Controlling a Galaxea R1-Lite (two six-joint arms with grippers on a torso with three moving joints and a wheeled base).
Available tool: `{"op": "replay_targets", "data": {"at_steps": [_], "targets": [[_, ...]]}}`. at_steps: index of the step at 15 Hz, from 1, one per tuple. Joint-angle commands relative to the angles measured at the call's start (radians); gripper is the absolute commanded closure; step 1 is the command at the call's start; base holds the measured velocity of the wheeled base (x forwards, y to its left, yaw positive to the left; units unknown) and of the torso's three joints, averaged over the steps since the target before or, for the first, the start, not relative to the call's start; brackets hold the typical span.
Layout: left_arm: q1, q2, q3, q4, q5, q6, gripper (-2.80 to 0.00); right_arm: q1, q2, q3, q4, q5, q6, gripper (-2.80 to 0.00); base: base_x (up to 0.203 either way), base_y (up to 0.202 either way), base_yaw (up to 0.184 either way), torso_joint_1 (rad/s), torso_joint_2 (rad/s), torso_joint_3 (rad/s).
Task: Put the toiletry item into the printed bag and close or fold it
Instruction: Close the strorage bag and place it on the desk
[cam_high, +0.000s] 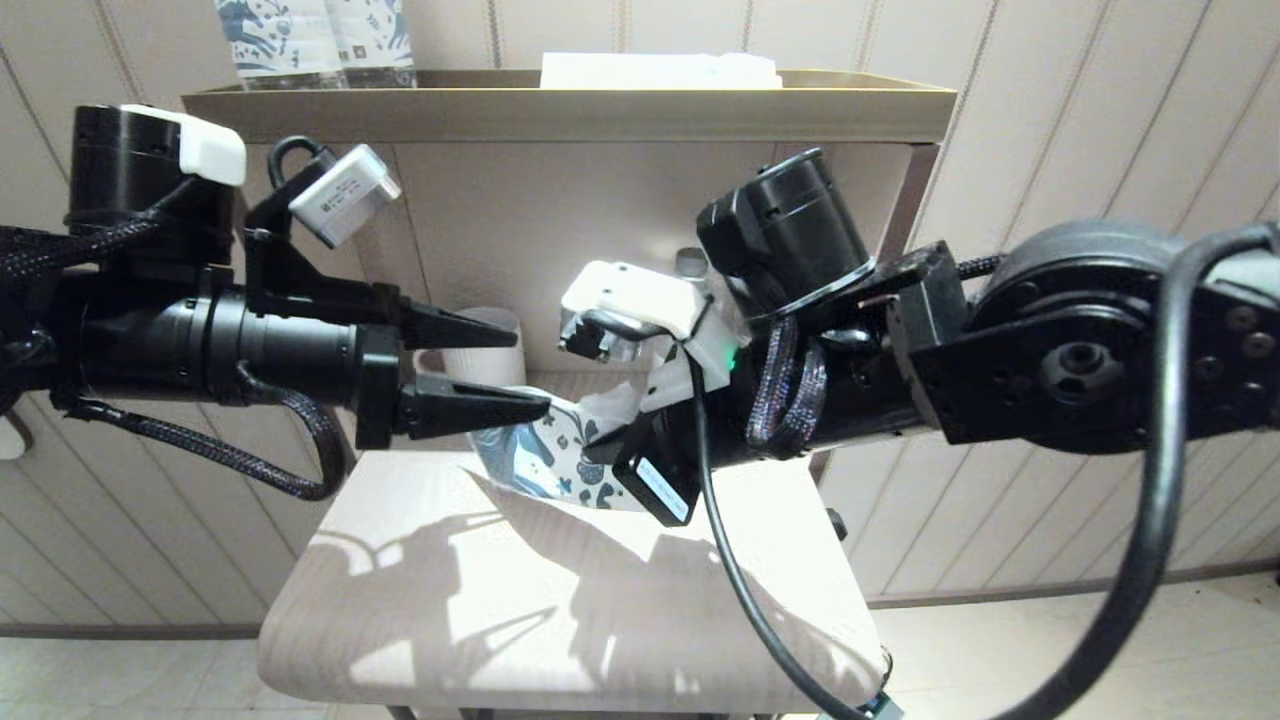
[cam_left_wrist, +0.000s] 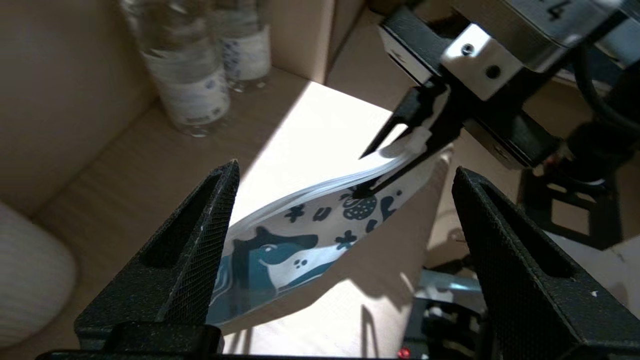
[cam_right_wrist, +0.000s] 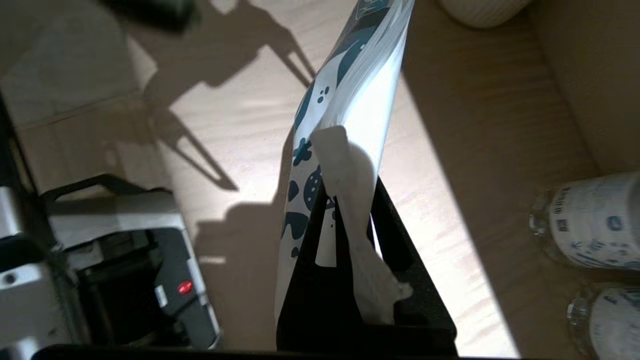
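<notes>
A: Item one, nearest: left end effector?
B: Black, wedge-shaped fingers with a fine mesh texture, spread apart and gripping nothing. One tip sits just beside the low end of the printed bag, likely so the arm is free to fold or steady it.

A: Item two, the bag?
B: Flat white pouch, paper-like, dark blue horse and flower print. Hangs tilted above the pale wood-grain desk, one end raised, so it stays clear for closing.

A: Item three, right end effector?
B: Clenched on the bag's upper edge, with a crumpled white flap pinched between its fingers.

A: The toothbrush?
B: Not visible; whether it is inside the bag cannot be told.

A: Farthest?
B: Clear ribbed bottles with printed labels.
</notes>
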Motion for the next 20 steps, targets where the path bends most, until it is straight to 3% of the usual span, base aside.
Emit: {"op": "replay_targets", "data": {"at_steps": [1, 8, 12, 16, 20], "targets": [[0.032, -0.016, 0.000, -0.018, -0.006, 0.000, -2.80, 0.010, -0.057, 0.122, -0.170, -0.030, -0.014, 0.00, 0.000, 0.000, 0.000, 0.000, 0.00, 0.000], [0.036, -0.023, 0.003, -0.019, -0.003, 0.005, -2.80, 0.041, -0.177, 0.402, -0.423, -0.015, -0.062, 0.00, 0.000, 0.000, 0.000, 0.000, 0.00, 0.000], [0.036, -0.034, -0.002, -0.019, -0.001, -0.001, -2.80, 0.061, -0.190, 0.423, -0.463, -0.009, -0.066, 0.00, 0.000, 0.000, 0.000, 0.000, 0.00, 0.000], [0.033, -0.045, 0.006, -0.019, -0.003, -0.027, -2.80, 0.051, -0.190, 0.522, -0.671, 0.019, -0.064, 0.00, 0.000, 0.000, 0.000, 0.000, 0.00, 0.000], [0.027, -0.047, 0.011, -0.017, -0.003, -0.028, -2.80, 0.029, -0.197, 0.568, -0.680, 0.078, -0.048, 0.00, 0.000, 0.000, 0.000, 0.000, 0.00, 0.000]]}}
